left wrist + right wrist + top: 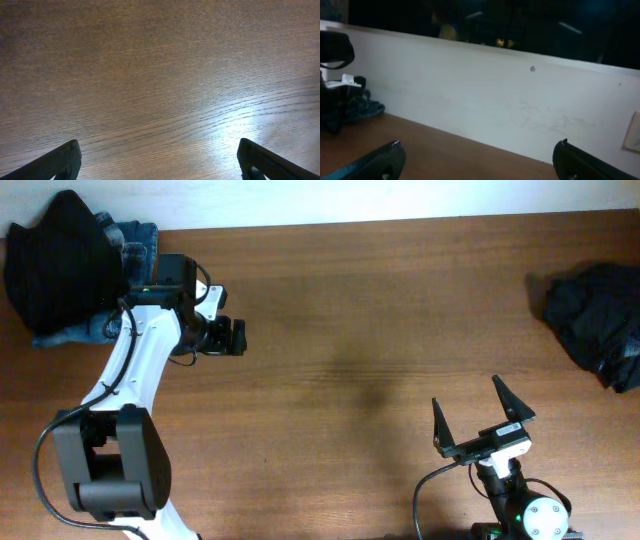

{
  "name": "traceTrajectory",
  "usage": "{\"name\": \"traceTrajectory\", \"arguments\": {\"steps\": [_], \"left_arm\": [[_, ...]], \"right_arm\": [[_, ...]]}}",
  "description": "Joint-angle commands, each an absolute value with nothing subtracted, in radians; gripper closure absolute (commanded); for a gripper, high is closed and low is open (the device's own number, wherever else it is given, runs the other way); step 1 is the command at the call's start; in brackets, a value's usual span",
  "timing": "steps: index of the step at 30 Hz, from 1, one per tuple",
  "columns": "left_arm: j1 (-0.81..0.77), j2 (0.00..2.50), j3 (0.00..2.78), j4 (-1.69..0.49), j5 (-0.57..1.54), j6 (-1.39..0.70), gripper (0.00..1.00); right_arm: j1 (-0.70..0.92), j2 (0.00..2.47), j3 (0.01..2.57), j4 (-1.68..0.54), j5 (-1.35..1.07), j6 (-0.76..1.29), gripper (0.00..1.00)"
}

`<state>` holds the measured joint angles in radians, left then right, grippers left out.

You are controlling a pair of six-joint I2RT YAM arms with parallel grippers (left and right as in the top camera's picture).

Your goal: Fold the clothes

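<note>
Over at the far left corner of the table point(350, 300) sits one heap of the clothes point(55, 265), a black bundle resting on a blue denim piece point(140, 235), while a second black garment point(595, 320) lies crumpled at the far right edge. Nothing looks folded, nothing is held. The step in hand, as I read it, is fetching one garment onto the bare middle, so a good grab takes a hem or corner rather than the thick of the pile, and lifts the black cloth alone, leaving the denim behind. Left gripper point(238, 338) hovers just beside that left heap, fingers spread wide and empty, facing down over bare wood, its white arm point(130, 370) reaching up from the near-left base. Right gripper point(467, 392) sits close to its own base, well apart from the right-hand garment, fingers splayed and empty, aimed toward the back wall point(495, 100).
</note>
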<state>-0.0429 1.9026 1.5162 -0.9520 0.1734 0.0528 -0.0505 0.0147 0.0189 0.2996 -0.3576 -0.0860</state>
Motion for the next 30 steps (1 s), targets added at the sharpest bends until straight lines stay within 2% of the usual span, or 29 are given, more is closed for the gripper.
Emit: {"name": "traceTrajectory", "arguments": {"steps": [1, 7, 21, 30], "left_arm": [[-0.043, 1.908, 1.514, -0.951, 0.187, 0.053, 0.01], [-0.043, 1.908, 1.514, -0.951, 0.187, 0.053, 0.01], [-0.043, 1.908, 1.514, -0.951, 0.187, 0.053, 0.01], [-0.043, 1.908, 1.514, -0.951, 0.187, 0.053, 0.01]], "right_arm": [[-0.04, 0.004, 0.006, 0.327, -0.334, -0.061, 0.01], [-0.04, 0.004, 0.006, 0.311, -0.25, 0.035, 0.01], [-0.041, 0.004, 0.006, -0.07, -0.106, 0.038, 0.01], [-0.04, 0.004, 0.006, -0.072, -0.093, 0.031, 0.01]]}}
